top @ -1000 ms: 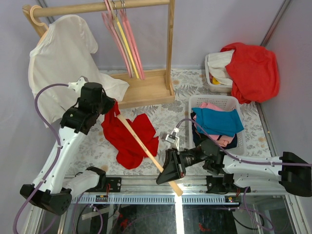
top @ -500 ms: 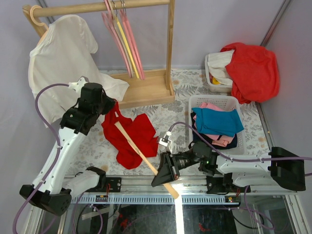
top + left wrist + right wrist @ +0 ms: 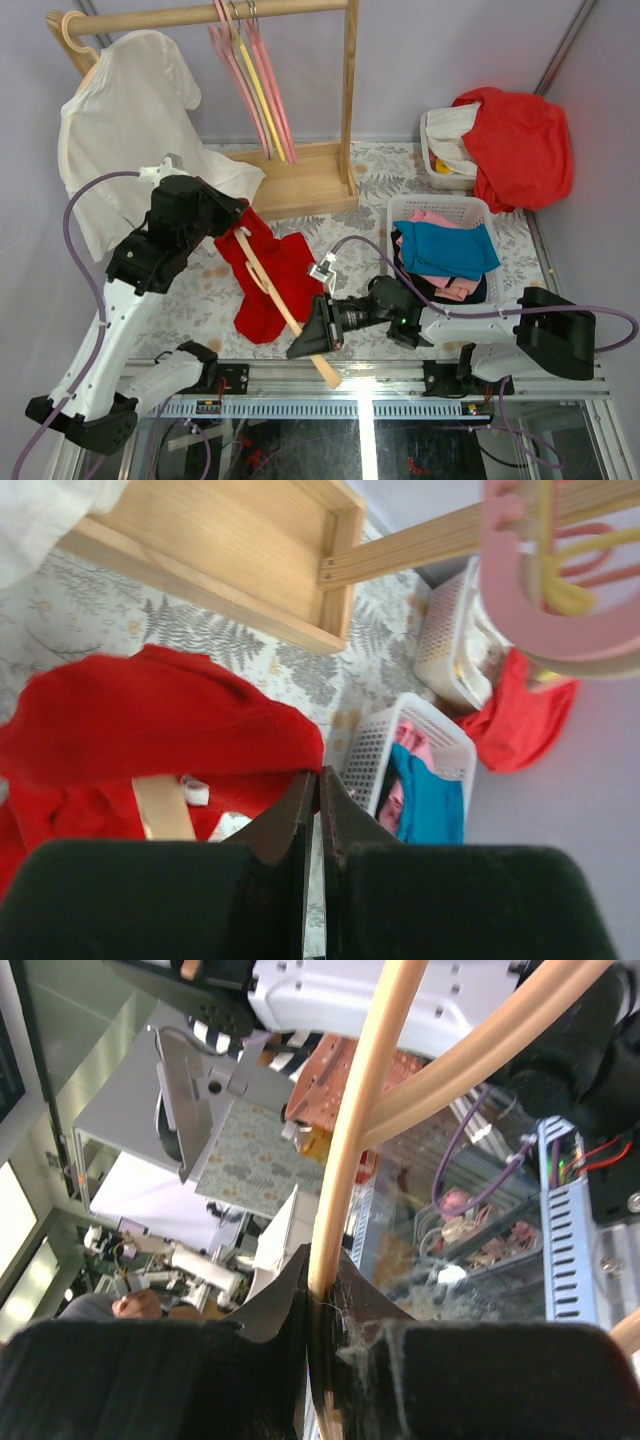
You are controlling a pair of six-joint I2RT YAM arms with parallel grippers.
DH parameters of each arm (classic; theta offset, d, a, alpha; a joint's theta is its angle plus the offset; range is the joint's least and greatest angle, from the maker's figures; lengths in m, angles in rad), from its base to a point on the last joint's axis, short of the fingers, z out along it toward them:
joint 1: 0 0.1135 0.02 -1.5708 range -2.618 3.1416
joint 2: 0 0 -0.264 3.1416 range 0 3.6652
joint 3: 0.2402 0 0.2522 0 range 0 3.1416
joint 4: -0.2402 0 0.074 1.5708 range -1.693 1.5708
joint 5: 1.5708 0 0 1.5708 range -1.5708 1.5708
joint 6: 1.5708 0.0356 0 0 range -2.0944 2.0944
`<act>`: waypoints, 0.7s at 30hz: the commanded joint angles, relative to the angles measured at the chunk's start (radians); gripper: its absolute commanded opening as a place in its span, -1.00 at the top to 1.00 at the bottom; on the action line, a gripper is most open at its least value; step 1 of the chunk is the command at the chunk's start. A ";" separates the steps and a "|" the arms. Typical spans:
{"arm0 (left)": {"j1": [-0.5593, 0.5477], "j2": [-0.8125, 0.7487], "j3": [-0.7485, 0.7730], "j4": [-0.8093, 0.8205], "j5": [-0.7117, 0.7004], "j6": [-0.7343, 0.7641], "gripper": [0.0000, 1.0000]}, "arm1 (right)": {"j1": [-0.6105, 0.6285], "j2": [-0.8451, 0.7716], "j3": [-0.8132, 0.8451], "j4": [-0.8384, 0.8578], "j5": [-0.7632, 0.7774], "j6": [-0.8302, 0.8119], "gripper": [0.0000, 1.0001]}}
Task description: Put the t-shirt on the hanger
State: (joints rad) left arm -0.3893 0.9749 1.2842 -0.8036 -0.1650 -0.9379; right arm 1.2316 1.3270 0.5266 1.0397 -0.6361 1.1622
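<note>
While the left gripper (image 3: 238, 214) pinches up the collar of the bright red cloth t-shirt (image 3: 295, 265) on the table (image 3: 350, 230), the right gripper (image 3: 305, 345) clamps the pale wooden hanger (image 3: 268, 290), apparently threading 1 arm inside; next, push deeper.

The bright red t-shirt (image 3: 268, 262) lies crumpled on the floral counter (image 3: 190, 300), its upper edge lifted and bunched. The pale wooden hanger (image 3: 268, 287) crosses it diagonally, its far end under the raised fold and its near end past the counter's front edge.
</note>
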 commanded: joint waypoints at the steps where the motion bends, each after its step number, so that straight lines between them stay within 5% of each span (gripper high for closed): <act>1: -0.031 -0.043 0.077 0.036 0.064 -0.030 1.00 | -0.054 0.007 0.073 0.154 0.044 -0.037 1.00; 12: -0.041 -0.093 0.128 0.000 0.043 -0.028 1.00 | -0.095 -0.159 0.160 -0.072 -0.011 -0.147 1.00; 21: -0.042 -0.054 0.133 0.005 -0.001 -0.011 1.00 | -0.093 -0.318 0.172 -0.497 0.077 -0.245 1.00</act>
State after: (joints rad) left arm -0.4255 0.9085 1.3968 -0.8104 -0.1425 -0.9676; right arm 1.1450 1.0595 0.6422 0.6743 -0.6128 1.0016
